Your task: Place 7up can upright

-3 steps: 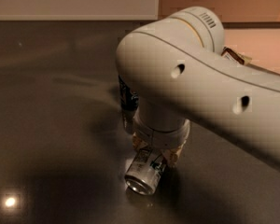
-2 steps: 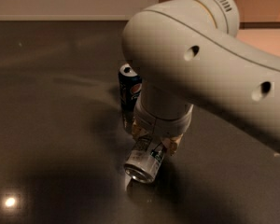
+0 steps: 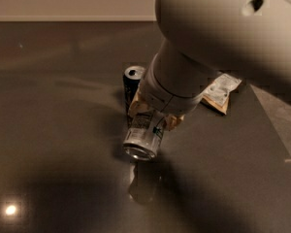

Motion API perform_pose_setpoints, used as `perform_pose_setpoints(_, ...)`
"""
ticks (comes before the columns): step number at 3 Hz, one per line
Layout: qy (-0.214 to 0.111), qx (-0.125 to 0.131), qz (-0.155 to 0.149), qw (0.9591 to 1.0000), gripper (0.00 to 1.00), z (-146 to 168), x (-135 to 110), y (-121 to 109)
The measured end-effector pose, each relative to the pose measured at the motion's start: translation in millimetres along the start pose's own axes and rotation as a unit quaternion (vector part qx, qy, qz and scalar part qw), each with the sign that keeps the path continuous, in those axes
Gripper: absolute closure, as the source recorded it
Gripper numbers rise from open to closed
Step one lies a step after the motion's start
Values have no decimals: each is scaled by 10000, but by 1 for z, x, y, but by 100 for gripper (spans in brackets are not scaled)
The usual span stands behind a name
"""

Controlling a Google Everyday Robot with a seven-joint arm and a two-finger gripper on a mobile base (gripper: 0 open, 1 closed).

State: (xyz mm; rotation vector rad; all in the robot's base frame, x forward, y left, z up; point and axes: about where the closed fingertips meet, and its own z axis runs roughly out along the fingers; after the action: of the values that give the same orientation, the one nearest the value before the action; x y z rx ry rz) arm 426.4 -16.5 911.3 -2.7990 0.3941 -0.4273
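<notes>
Gripper point(image 3: 153, 116) sat mid-frame, over the middle of the tabletop point(image 3: 58, 144), clamped on the 7up can point(image 3: 144, 134). Tan fingers point(image 3: 136, 104) were pressed on either side of the can body, so it was gripping, not spread. The can was tilted, not upright: its round end faced down-left toward the camera and its upper part was buried in the gripper. It looked lifted off the surface, with a dim reflection point(image 3: 141, 186) below it and a gap between the two.

The white arm point(image 3: 223, 38) filled the top right and threw a broad shadow across the table.

The surface was a dark, glossy slab, near black and mirror-like. A bright light spot point(image 3: 10, 209) was reflected at bottom left, with faint streaks further back. A dark can point(image 3: 133, 84) stood upright just behind and left of the gripper, top rim visible. A crumpled pale packet point(image 3: 221, 92) lay flat to the right, partly behind the arm.

A paler grey strip point(image 3: 281, 125) ran along the right edge; couldn't tell if it was floor or another surface. A plain light wall point(image 3: 68, 1) sat behind the table's far edge
</notes>
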Motion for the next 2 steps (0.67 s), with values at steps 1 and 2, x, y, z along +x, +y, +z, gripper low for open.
perform_pose_setpoints(1, 167, 471, -520, 9974, 100, -6, 13, -9)
perform_pose_setpoints(2, 224, 506, -764, 9955, 100, -10, 13, -13)
